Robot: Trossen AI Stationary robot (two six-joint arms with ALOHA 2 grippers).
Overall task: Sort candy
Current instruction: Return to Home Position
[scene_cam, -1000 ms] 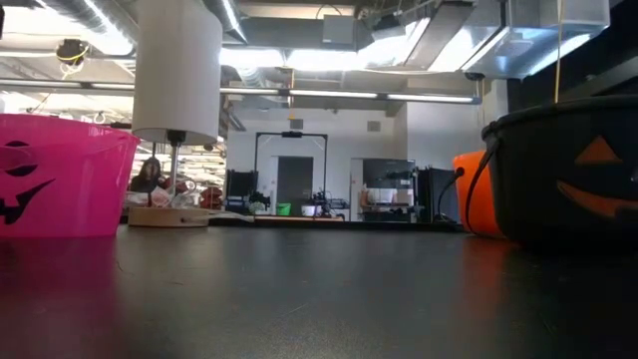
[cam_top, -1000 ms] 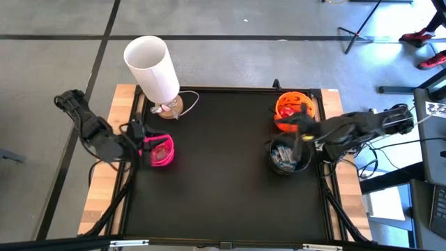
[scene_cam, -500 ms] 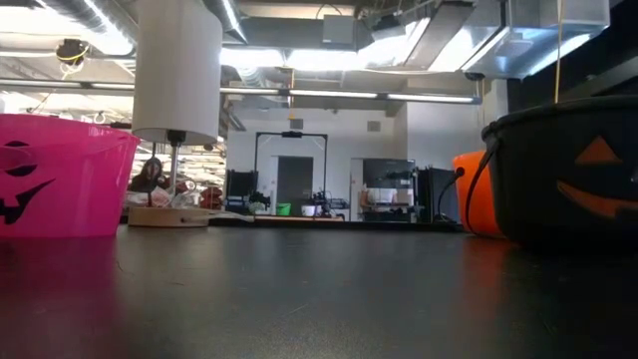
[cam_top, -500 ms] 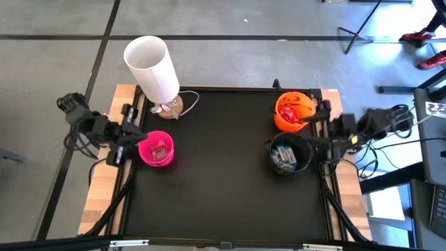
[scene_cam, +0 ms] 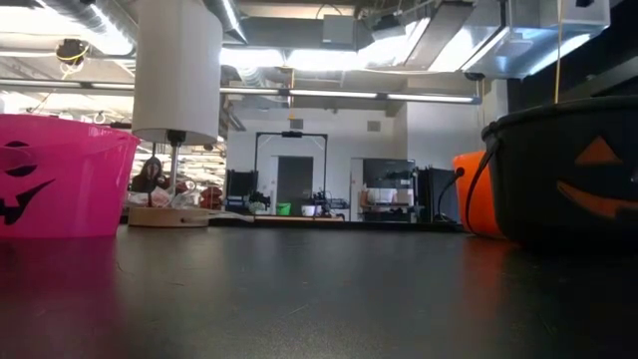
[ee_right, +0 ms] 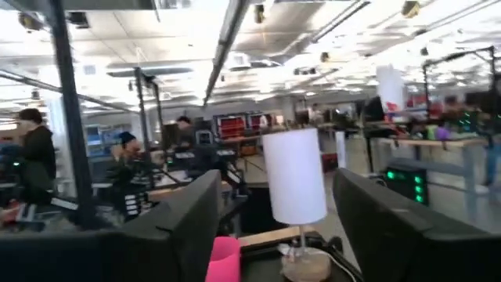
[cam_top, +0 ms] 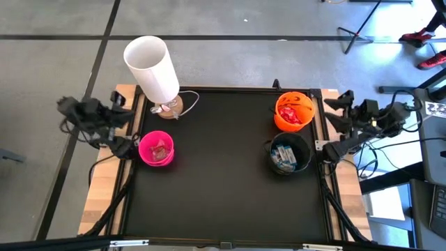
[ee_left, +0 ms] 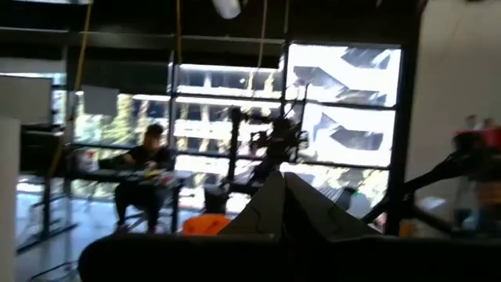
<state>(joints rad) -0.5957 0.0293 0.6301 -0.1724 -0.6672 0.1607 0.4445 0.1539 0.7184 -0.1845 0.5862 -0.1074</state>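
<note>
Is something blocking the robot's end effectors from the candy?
Nothing visible is. The shut left end effector is at the black table's left edge by the pink plastic bucket. The open right end effector is off the right edge by the orange plastic bucket and black plastic bucket. The small wrapped candy lies uncovered inside.

Left arm (cam_top: 89, 118): matte black, chunky jointed segments.
Right arm (cam_top: 366, 118): matte black, same jointed build.
Right fingers (ee_right: 184, 223): dark, broad, flat-faced.

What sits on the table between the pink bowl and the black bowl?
Nothing: the high view shows bare black tabletop between the pink bowl and black bowl.
</note>
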